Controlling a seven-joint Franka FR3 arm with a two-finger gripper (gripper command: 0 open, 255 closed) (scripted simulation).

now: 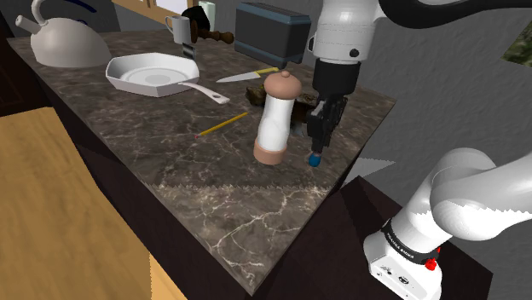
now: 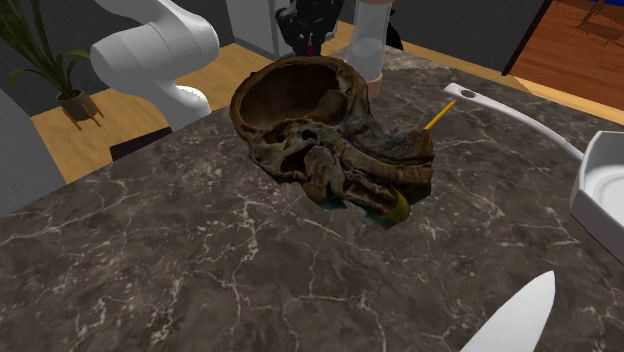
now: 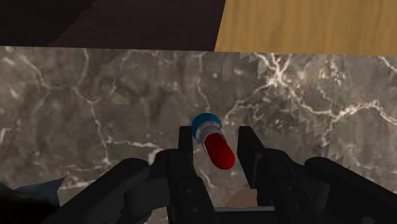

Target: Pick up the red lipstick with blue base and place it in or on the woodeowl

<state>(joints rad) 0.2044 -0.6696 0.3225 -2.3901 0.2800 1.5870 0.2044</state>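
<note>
The lipstick (image 3: 216, 149) has a red body and a blue base (image 3: 205, 121). It stands between the two fingers of my gripper (image 3: 216, 135), which are open around its red part, base pointing down at the marble counter (image 3: 95, 95). In the shoulder view the gripper (image 1: 317, 141) hangs near the counter's right edge, and the blue base (image 1: 315, 158) is just at the surface. The wooden bowl (image 2: 310, 110) is a gnarled brown piece; in the shoulder view it sits behind the grinder, mostly hidden (image 1: 256, 95). In the second exterior view the gripper (image 2: 310, 30) is beyond the bowl's far rim.
A tall white and tan grinder (image 1: 277, 115) stands close beside the gripper. A yellow pencil (image 1: 217, 127), a knife (image 1: 247, 75), a white pan (image 1: 153, 75), a kettle (image 1: 64, 38), a mug (image 1: 177, 27) and a dark box (image 1: 271, 30) lie farther along. The counter's edge (image 1: 358, 162) is close by.
</note>
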